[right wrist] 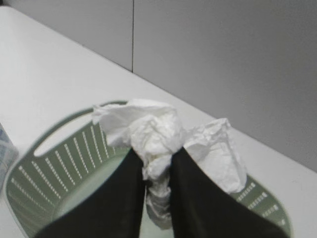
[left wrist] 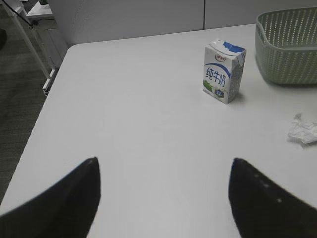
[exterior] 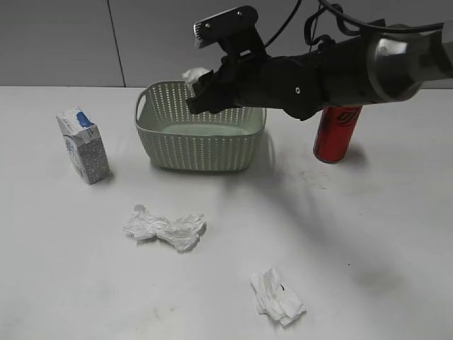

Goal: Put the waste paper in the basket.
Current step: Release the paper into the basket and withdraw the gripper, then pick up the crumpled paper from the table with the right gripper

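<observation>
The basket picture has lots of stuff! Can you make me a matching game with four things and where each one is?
Things:
1. red can
2. milk carton
3. long twisted paper
4. paper in the right gripper

Places:
A. on the table in front of the basket
B. left of the basket
C. held above the basket
D. right of the basket

Pairs: 1-D, 2-B, 3-A, 4-C
</observation>
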Action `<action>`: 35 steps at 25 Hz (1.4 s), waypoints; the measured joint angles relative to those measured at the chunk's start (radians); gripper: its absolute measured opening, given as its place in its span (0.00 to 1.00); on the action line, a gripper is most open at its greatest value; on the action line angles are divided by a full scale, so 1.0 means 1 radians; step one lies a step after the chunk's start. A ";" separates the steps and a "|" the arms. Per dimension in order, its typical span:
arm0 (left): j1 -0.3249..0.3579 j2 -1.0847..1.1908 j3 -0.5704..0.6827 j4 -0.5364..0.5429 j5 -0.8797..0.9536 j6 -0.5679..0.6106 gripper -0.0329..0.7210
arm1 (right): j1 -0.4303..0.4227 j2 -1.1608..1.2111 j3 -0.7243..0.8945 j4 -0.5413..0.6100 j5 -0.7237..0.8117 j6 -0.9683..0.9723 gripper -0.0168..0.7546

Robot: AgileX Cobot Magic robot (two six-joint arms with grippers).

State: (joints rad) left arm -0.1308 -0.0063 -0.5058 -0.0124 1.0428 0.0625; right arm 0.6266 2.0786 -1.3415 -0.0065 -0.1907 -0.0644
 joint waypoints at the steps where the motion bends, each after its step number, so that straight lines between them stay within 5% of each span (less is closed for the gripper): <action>1: 0.000 0.000 0.000 0.000 0.000 0.000 0.83 | 0.000 0.001 -0.003 0.000 0.017 0.000 0.67; 3: 0.000 0.000 0.000 0.000 0.000 0.000 0.83 | 0.000 0.001 -0.027 0.000 0.087 -0.001 0.80; 6: 0.000 0.000 0.000 0.000 0.000 0.000 0.83 | 0.000 -0.016 -0.109 0.006 0.298 -0.001 0.85; 12: 0.000 0.000 0.000 0.000 0.000 0.000 0.83 | 0.002 -0.113 -0.327 0.093 0.951 -0.001 0.76; 17: 0.000 0.000 0.000 0.000 0.000 0.000 0.83 | 0.007 -0.148 -0.286 0.111 1.305 0.012 0.70; 25: 0.000 0.000 0.000 0.000 0.000 0.000 0.83 | 0.133 -0.234 0.188 0.139 1.051 0.088 0.69; 35: 0.000 0.000 0.000 0.001 0.000 0.000 0.83 | 0.220 -0.207 0.320 0.105 0.885 0.117 0.69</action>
State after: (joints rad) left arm -0.1308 -0.0063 -0.5058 -0.0116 1.0428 0.0625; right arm 0.8468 1.8719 -1.0213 0.0985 0.6939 0.0524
